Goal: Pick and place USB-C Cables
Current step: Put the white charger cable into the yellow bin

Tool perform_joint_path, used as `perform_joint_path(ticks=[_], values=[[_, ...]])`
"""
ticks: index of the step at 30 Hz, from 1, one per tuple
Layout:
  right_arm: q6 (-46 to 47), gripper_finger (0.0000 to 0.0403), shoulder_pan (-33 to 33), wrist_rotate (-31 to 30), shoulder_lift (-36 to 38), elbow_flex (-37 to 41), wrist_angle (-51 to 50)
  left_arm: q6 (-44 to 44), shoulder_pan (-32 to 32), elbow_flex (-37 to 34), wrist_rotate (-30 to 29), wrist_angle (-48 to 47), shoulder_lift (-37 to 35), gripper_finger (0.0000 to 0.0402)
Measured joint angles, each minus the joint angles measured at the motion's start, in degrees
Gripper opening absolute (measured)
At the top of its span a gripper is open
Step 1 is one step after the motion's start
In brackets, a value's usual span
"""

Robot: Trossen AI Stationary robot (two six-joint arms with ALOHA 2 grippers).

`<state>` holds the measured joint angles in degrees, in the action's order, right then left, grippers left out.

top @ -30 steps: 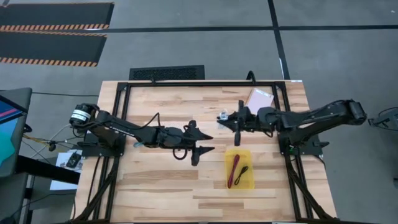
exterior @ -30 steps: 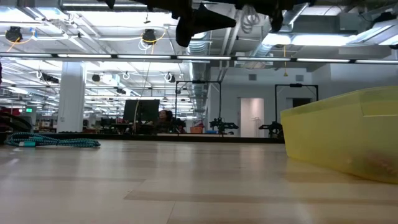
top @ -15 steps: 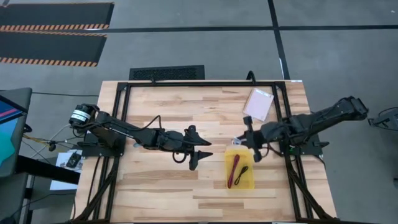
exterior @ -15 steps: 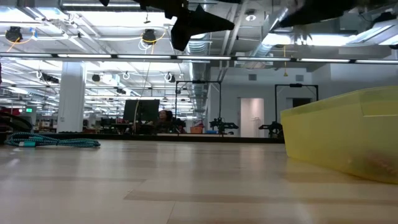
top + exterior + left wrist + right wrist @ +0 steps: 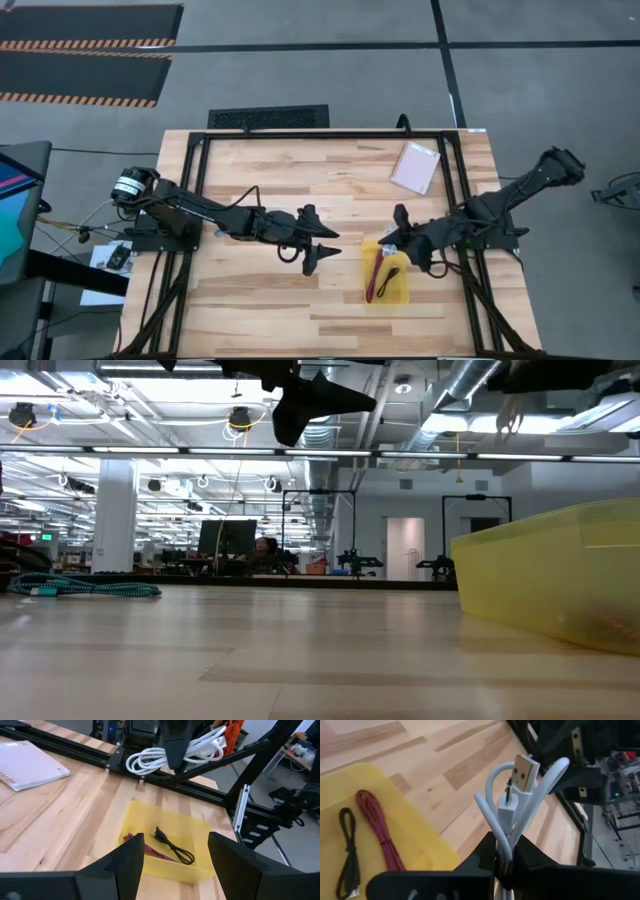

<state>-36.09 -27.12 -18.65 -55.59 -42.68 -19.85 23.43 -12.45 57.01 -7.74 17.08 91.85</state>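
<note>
My right gripper (image 5: 392, 240) is shut on the white cable (image 5: 175, 756) and hovers over the far end of the yellow tray (image 5: 397, 292). In the tray lie the red cable (image 5: 375, 275) and the black cable (image 5: 392, 275); both also show in the right wrist view, red cable (image 5: 375, 830) and black cable (image 5: 347, 845). The teal cable (image 5: 85, 587) lies on the table at the left. My left gripper (image 5: 322, 242) is open, raised above mid-table to the left of the tray, its fingers pointing at the tray (image 5: 135, 817). My right gripper pinches the folded white cable bundle between its two fingers (image 5: 485, 851), near the bundle's middle (image 5: 506, 827). It comes from above and lies across the bundle. The bundle is lifted clear above the tray, and its loops and a plug end (image 5: 525, 770) stick out past the fingertips.
A flat pale pink spiral notepad lies near the table's far right corner. A black frame rail (image 5: 75, 755) runs along the far and side edges. Bare wood lies between the two arms and along the near edge.
My right gripper has carried the white cable from the far middle of the table toward the near edge, and it now hangs over the tray's far end. My left gripper has stayed nearly where it was.
</note>
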Motion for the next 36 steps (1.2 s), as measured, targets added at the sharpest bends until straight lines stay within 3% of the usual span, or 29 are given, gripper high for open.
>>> perform_joint_path(ticks=[6,15,22,36], values=[[0.01,0.0035,-2.48,0.02,-0.96,-0.02,-1.41,0.21,0.02,0.00,-0.03,-1.07,0.00,0.0208],[-0.54,0.0036,-4.77,0.48,-10.17,-0.10,-3.95,0.21,0.02,0.00,-1.67,-1.58,0.00,0.0208],[-0.52,0.0029,-6.42,0.99,-17.61,-6.95,-12.53,1.24,0.02,-0.01,-1.69,-3.93,0.00,0.0208],[-0.41,0.0034,-7.01,8.30,-30.82,-12.66,-18.13,1.28,0.02,-0.01,-1.69,-5.29,0.00,0.0208]])
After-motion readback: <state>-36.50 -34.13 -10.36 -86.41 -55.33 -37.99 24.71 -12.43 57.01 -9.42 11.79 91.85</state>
